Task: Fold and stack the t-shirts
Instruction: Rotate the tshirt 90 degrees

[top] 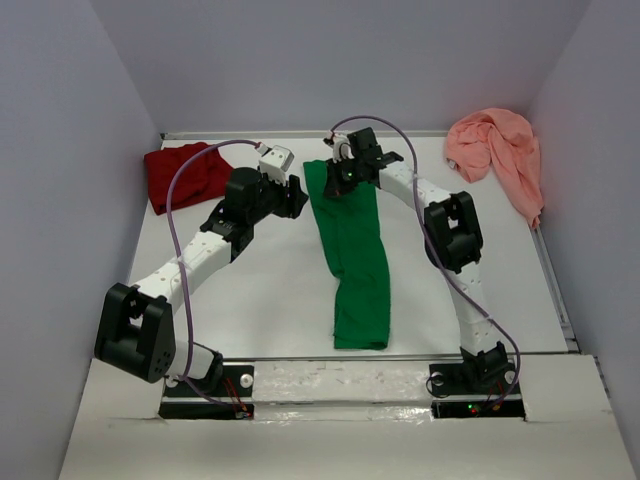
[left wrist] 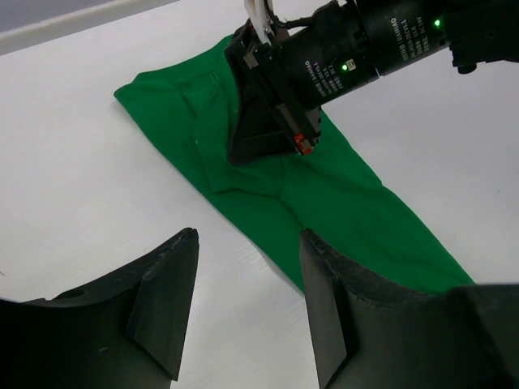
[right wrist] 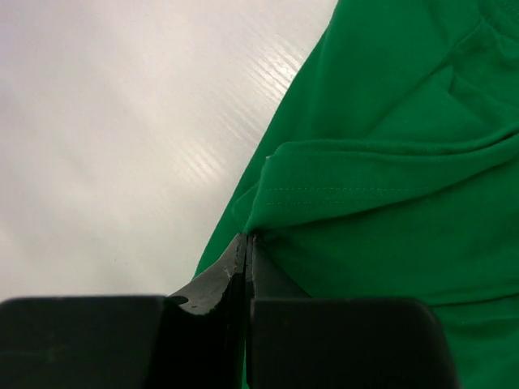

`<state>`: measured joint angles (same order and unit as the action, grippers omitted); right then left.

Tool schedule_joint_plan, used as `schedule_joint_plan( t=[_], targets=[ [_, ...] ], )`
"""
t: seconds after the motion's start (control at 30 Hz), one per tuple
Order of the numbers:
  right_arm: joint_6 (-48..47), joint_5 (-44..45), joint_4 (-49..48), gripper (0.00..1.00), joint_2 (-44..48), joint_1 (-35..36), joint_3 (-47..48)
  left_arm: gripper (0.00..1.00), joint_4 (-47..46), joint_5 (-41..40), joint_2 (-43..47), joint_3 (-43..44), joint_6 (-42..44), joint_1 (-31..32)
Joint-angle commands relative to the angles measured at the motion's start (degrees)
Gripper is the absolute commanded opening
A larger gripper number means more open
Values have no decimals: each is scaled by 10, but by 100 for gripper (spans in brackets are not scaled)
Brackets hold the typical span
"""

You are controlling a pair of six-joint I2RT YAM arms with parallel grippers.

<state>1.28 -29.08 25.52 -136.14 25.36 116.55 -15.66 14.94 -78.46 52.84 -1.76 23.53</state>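
Edge of green shirt point(right wrist: 389, 162) between right fingers point(right wrist: 215, 282)

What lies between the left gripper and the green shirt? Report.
Only bare table, seen in the left wrist view: the open left gripper sits just short of the green shirt.

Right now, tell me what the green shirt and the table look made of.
The green t-shirt: soft matte knit cloth, likely cotton jersey, going by its stitched hem and limp folds. The table: smooth white board, perhaps laminate or plastic, slightly glossy with faint streaks.
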Motion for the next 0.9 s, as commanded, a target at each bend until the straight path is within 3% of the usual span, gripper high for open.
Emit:
schedule_joint_plan(
  t=[0.0, 0.07, 0.1, 0.13, 0.17, 0.23, 0.63, 0.7, 0.77, 0.8, 0.87],
  targets=[
    [-6, 0, 16, 0, -26, 5, 31, 62, -33, 8, 27, -5, 6, -1],
    [-6, 6, 26, 0, -34, 10, 43, 62, -32, 12, 27, -5, 5, -1],
    [-6, 12, 28, 5, -35, 10, 45, 62, -31, 16, 26, -3, 5, -1],
    [-7, 17, 29, 12, -35, 10, 46, 62, -29, 18, 26, -3, 5, -1],
    [-7, 26, 31, 28, -35, 10, 46, 62, -28, 18, 24, -2, 7, -1],
    [-20, 62, 32, 49, -30, 10, 46, 62, -27, 18, 23, -2, 7, -1],
    [-49, 106, 2, 50, 53, 4, -17, 62, -25, 20, -2, 1, 8, -1],
    [-50, 122, -29, 73, 88, -1, -37, 62, -25, 21, -5, 1, 8, -1],
    [-56, 119, -52, 84, 116, -1, -59, 62, -26, 25, -6, 0, 7, -1],
    [-56, 114, -57, 83, 122, -1, -63, 62, -25, 26, -7, 1, 7, -1],
    [-53, 110, -57, 70, 127, -1, -62, 62, -25, 25, -8, 1, 6, -1]
  ],
)
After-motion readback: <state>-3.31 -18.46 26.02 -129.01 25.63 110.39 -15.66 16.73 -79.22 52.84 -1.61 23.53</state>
